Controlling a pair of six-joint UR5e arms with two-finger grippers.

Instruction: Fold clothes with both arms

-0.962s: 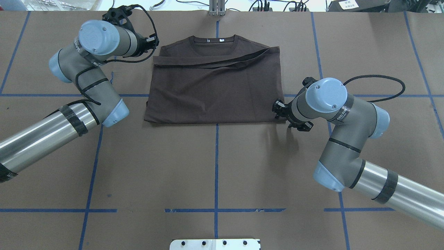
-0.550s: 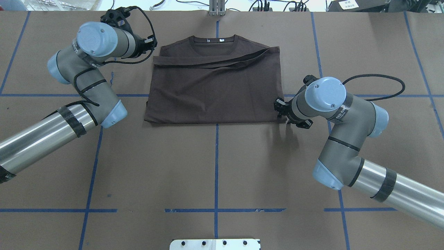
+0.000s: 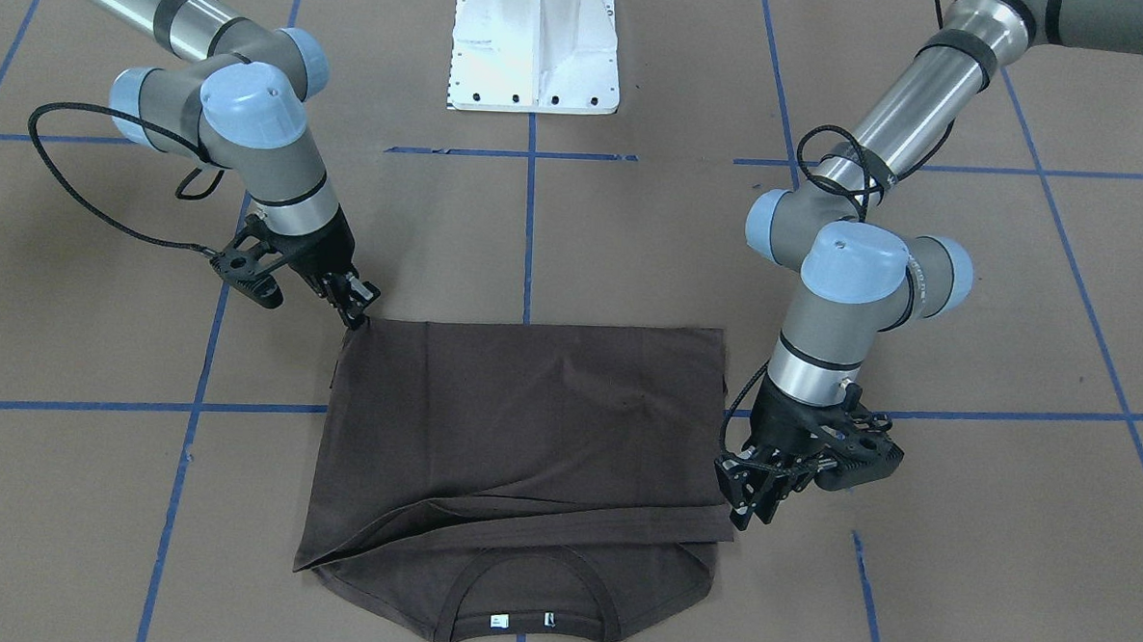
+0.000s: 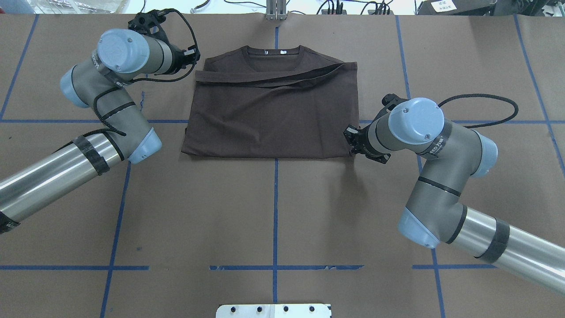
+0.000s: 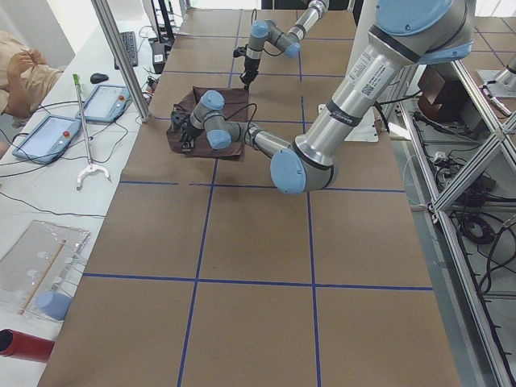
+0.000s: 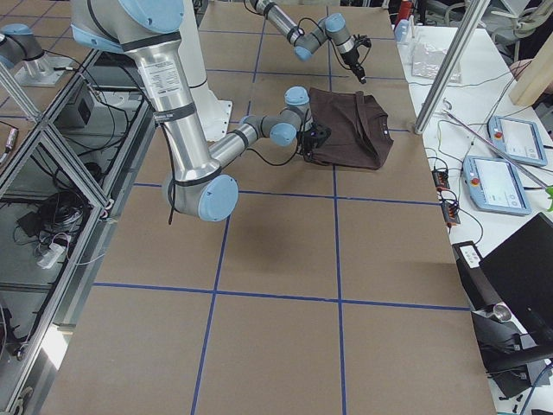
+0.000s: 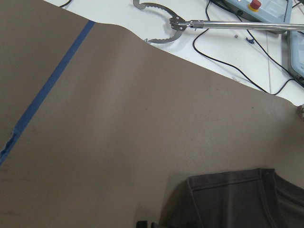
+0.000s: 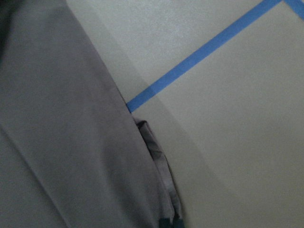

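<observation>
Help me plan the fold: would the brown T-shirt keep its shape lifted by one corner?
Probably not: the T-shirt lies in limp, wrinkled layers, so it should drape. It looks thin, likely light. Stacked folds may slide apart.

Bright, even overhead light; a soft shadow lies beside the right gripper (image 4: 352, 143). Right wrist view blurry, shirt (image 8: 61, 142) washed grey.

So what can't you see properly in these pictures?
Right gripper: whether it pinches the T-shirt corner; overhead, its wrist covers the fingertips, and the right wrist view is blurred.
Neck tags: print too small, front-facing view.
Left gripper: cut off by the left wrist view's bottom edge.
Person: cut off by exterior left's edge.
</observation>
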